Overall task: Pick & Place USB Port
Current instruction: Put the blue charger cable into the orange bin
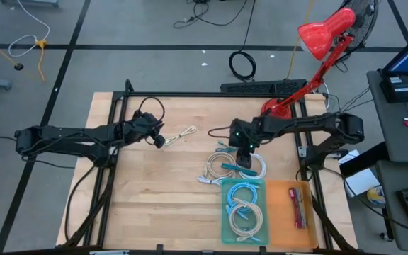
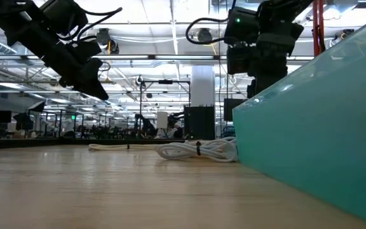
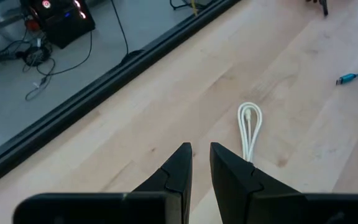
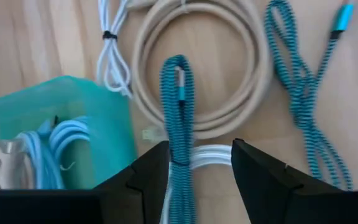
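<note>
1. Looking down from the high view: the right gripper hangs over a pile of coiled cables on the wooden table, just above the teal tray, which holds more coiled cables. An orange tray sits just beside the teal one. The left gripper hovers over bare wood, near a small white cable.
2. Low view: both grippers are off the table; a white cable bundle lies on the wood beside the teal tray wall.
3. Left wrist view: the left fingers stand nearly together with a narrow gap, nothing between them; the white cable loop lies just ahead.
4. Right wrist view: the right fingers are partly open, a folded teal braided USB cable running between them; can't tell whether they touch it. It lies across a beige coil, beside the teal tray.
</note>
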`<state>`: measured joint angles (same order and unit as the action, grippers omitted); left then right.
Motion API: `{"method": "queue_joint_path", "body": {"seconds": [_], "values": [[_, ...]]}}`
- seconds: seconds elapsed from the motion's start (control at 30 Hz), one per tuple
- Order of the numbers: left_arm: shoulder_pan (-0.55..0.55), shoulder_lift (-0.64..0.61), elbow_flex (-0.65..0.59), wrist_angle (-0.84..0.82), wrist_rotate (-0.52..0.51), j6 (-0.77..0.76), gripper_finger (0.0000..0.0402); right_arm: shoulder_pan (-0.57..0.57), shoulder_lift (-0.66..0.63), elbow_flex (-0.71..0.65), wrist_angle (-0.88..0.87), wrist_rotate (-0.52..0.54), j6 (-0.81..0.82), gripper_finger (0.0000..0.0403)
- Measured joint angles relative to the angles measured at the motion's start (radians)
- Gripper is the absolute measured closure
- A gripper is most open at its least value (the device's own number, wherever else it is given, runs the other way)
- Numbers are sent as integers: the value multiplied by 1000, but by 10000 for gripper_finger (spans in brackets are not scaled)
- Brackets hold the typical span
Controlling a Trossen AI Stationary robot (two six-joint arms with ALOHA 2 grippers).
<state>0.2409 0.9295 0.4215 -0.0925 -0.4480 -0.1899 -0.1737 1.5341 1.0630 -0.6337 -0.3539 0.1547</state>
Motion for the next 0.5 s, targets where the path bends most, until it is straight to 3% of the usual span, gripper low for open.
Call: {"method": "queue_joint_path", "body": {"seconds": [0.3,0.5], "values": [[0,0,0,-2,15,13,339,101,0,-83,141,22,142,238],[0,0,0,-1,54,12,339,115,0,-128,145,65,201,236]]}}
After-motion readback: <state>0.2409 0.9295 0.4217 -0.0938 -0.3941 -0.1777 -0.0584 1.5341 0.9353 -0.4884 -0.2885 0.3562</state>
